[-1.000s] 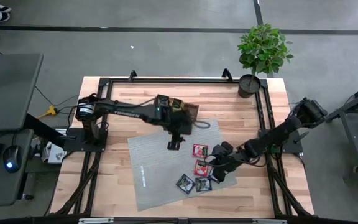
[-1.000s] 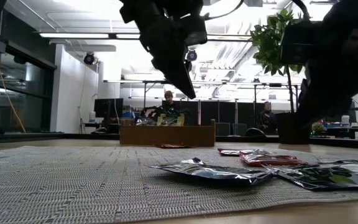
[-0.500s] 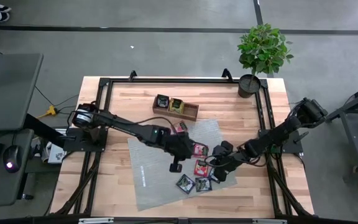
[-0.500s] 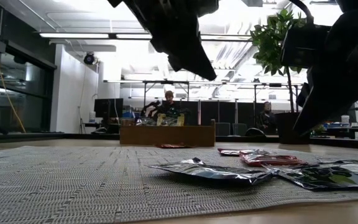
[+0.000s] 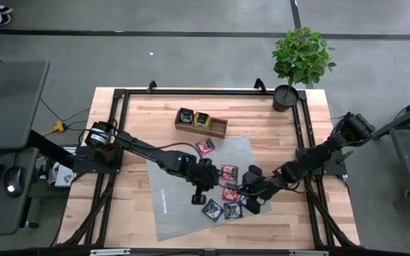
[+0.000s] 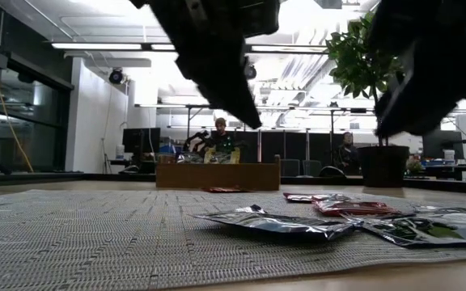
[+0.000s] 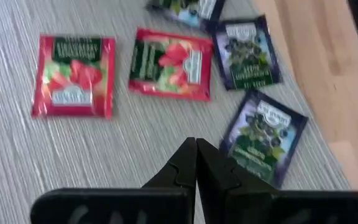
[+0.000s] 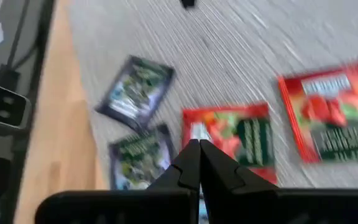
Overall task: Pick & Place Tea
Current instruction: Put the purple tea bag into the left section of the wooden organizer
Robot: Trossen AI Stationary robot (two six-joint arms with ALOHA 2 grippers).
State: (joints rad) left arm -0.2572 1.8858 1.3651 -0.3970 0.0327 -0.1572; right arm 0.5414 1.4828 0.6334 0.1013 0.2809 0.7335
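left claw (image 5: 199, 197): fingers pressed together, holding nothing; hangs over the grey ribbed mat (image 5: 169, 199), just beside the sachet cluster on the side toward the left arm's base.
right claw (image 5: 251, 201): also closed and empty, hovering at the far edge of the same cluster.
tea: flat square foil sachets loose on the mat. Two red strawberry ones (image 7: 74, 76) and (image 7: 171, 63), dark purple-black ones (image 7: 246, 52) and (image 7: 263, 133). One more red sachet (image 5: 205, 146) lies apart, near the brown wooden tray (image 5: 218, 128), which already holds a dark and a yellow-green sachet.
key relation: in the left wrist view the nearest dark sachet sits just ahead of the left claw and off to one side, not between the fingers; its edges run skewed to the finger line. Both claws are about equally near the cluster.
judgement: either claw has to open before any pick.
hard to see: low view shows both arms only as dark silhouettes; sachets there overlap edge-on, count unclear. Tray's third compartment contents not readable.
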